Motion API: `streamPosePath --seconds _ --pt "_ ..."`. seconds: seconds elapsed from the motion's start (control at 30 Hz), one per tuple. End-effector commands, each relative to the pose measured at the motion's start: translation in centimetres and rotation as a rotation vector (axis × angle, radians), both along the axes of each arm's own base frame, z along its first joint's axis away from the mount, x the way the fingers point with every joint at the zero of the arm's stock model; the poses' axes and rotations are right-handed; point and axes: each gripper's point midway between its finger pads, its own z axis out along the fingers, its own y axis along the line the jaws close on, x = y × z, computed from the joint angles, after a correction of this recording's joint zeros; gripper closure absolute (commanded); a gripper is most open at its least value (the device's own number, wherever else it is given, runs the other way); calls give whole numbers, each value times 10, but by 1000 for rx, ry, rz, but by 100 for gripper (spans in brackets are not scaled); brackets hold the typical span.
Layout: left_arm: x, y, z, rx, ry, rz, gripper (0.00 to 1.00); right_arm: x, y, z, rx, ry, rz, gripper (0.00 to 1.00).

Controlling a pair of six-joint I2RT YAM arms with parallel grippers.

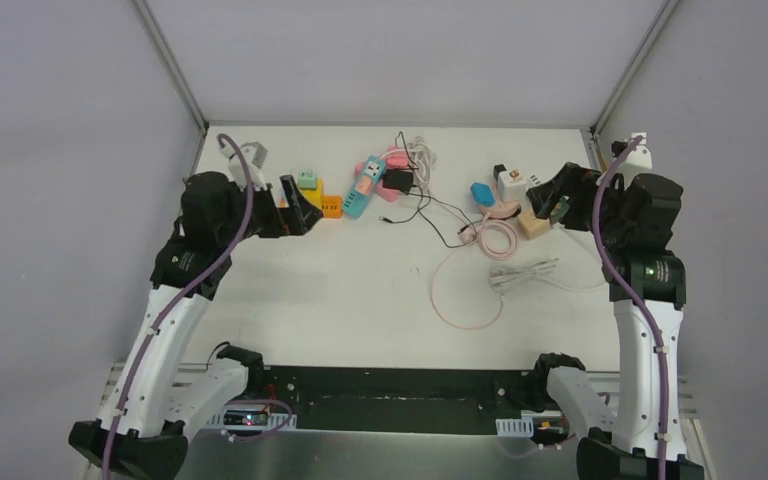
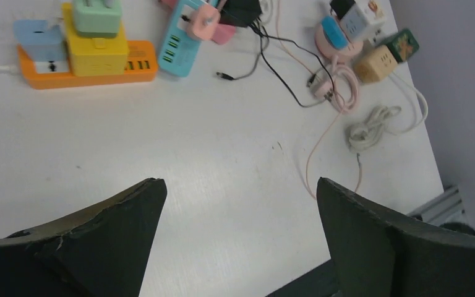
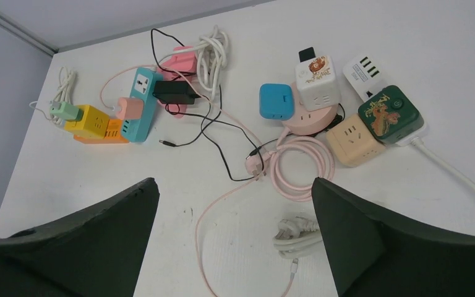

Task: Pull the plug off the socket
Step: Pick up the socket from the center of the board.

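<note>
An orange power strip (image 1: 332,207) carries a yellow cube socket (image 2: 96,46) with a green plug (image 2: 97,12) on top and a light blue plug (image 2: 37,37) beside it. A teal power strip (image 1: 363,190) holds a pink plug (image 3: 127,108) and a pink power strip beside it holds a black adapter (image 3: 173,93). A pink round socket (image 3: 312,120) holds a blue plug (image 3: 276,101) and a white cube (image 3: 317,74). My left gripper (image 1: 300,205) is open and empty, just left of the orange strip. My right gripper (image 1: 550,200) is open and empty, right of the pink round socket.
A beige cube socket (image 3: 352,141) and a green cube (image 3: 388,114) sit by the right gripper, with a white USB charger (image 3: 365,73) behind. A pink cable coil (image 3: 303,164), a bundled white cable (image 3: 294,232) and loose black wires (image 1: 430,215) lie mid-table.
</note>
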Motion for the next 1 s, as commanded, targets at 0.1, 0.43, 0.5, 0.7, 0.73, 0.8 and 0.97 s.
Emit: streamPosePath --seconds 0.1,0.43,0.5,0.7,0.73,0.8,0.97 --pt "-6 -30 -28 404 1 -4 1 2 4 11 19 -27 25 0" --pt "-24 -14 -42 513 -76 -6 1 -18 59 1 -64 -136 526 0" --pt "-29 -18 -48 474 -105 -32 1 -27 67 -4 -68 -132 618 0" --pt "-37 -26 -62 449 -95 -93 1 -30 70 -36 -78 -121 688 0" --pt "-36 -28 -64 448 -87 -102 1 -28 68 -42 -71 -114 680 0" --pt "-34 -32 -67 444 -66 -112 1 -25 65 -50 -64 -100 670 0" --pt "-31 -56 -69 278 43 -136 3 -23 62 -63 -64 -63 656 0"
